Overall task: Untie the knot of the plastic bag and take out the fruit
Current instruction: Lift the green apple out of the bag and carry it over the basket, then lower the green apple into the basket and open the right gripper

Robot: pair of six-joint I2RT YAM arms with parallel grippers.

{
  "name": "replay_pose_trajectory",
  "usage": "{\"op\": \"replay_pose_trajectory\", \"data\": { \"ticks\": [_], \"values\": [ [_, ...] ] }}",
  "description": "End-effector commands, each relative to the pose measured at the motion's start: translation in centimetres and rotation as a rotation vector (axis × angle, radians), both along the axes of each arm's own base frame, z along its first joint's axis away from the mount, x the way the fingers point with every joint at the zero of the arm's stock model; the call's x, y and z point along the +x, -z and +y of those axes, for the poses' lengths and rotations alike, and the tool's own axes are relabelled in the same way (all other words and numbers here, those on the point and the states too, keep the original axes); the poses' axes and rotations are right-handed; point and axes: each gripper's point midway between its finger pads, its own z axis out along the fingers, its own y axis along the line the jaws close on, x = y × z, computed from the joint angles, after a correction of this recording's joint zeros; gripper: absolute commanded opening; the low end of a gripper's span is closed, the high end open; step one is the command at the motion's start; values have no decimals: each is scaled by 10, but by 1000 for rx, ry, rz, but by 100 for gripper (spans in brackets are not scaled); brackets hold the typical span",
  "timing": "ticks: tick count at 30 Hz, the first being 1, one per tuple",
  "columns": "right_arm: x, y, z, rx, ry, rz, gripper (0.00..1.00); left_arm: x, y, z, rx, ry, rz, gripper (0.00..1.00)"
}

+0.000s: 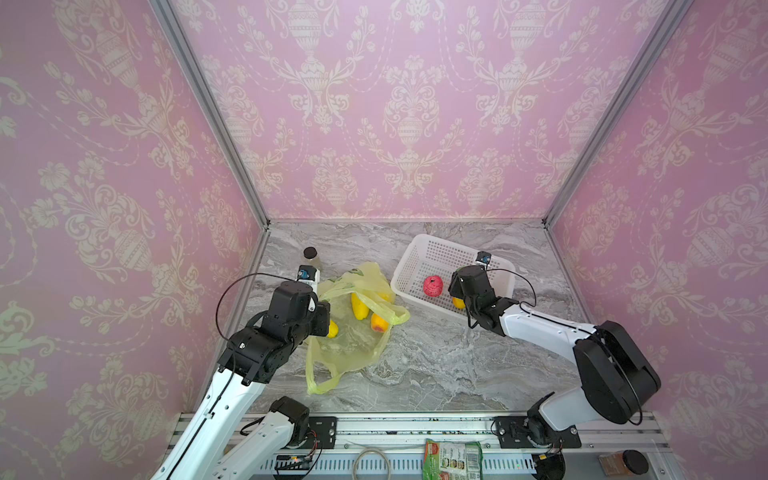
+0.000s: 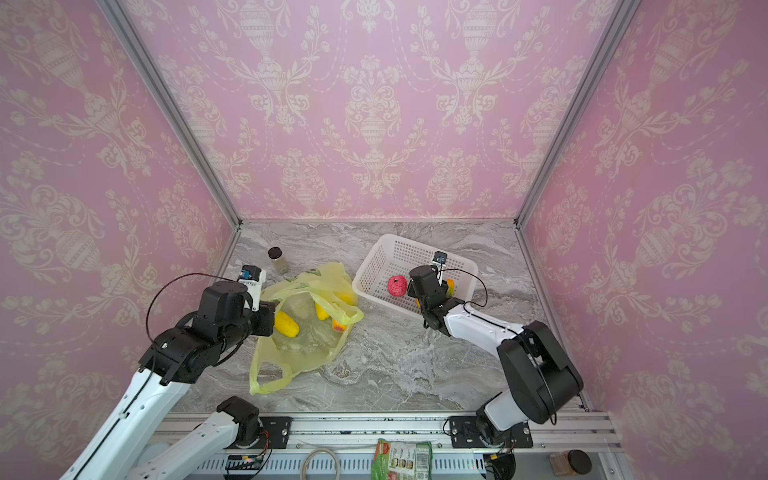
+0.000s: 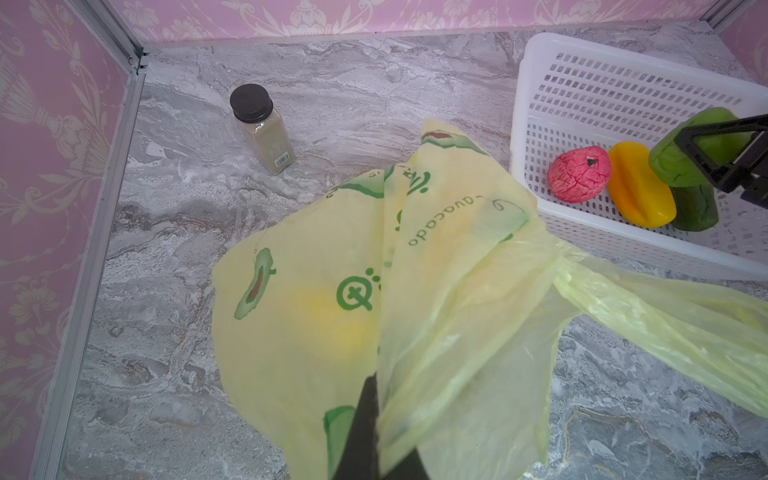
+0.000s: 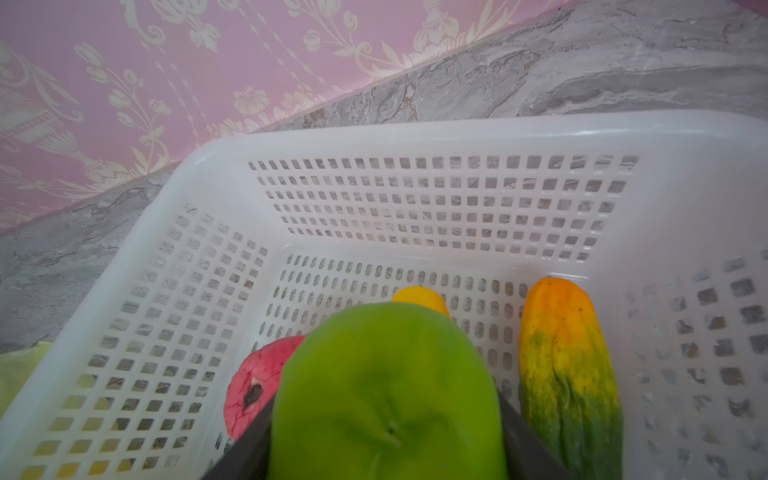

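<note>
Bag [image 3: 311, 311] film pinched tight in left gripper [image 3: 376, 399], lifted beside basket [image 3: 536, 54]; yellow fruit [image 1: 359, 305] seen inside. Green pepper [image 4: 386, 365] clamped in right gripper [image 4: 386, 419], held over basket interior, above pink ball [image 4: 249, 386].

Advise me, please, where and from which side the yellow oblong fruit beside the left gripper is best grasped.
Probably across its narrow middle, from above: the yellow oblong fruit lies flat in the open plastic bag. Come from the right, since the left gripper, shut on the bag, crowds its other end.
</note>
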Motion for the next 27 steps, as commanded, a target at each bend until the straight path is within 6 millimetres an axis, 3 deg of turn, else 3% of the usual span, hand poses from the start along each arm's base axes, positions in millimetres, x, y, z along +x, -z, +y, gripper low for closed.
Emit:
{"op": "replay_pose_trajectory", "data": {
  "ticks": [1, 5, 11, 16, 22, 27],
  "values": [
    [9, 16, 3, 43, 4, 71, 6, -1, 7, 3, 4, -16, 26, 0],
    [17, 31, 5, 73, -6, 116, 6, -2, 7, 3, 4, -15, 25, 0],
    [21, 37, 14, 99, -42, 123, 17, -2, 7, 3, 5, -17, 25, 0],
    [18, 25, 20, 131, -84, 75, 34, -2, 7, 3, 6, -17, 26, 0],
    [11, 10, 27, 135, -119, 31, 72, -1, 7, 4, 7, -19, 26, 0],
    [-1, -11, 32, 96, -142, -22, 82, -1, 7, 4, 8, -21, 28, 0]
  ]
}}
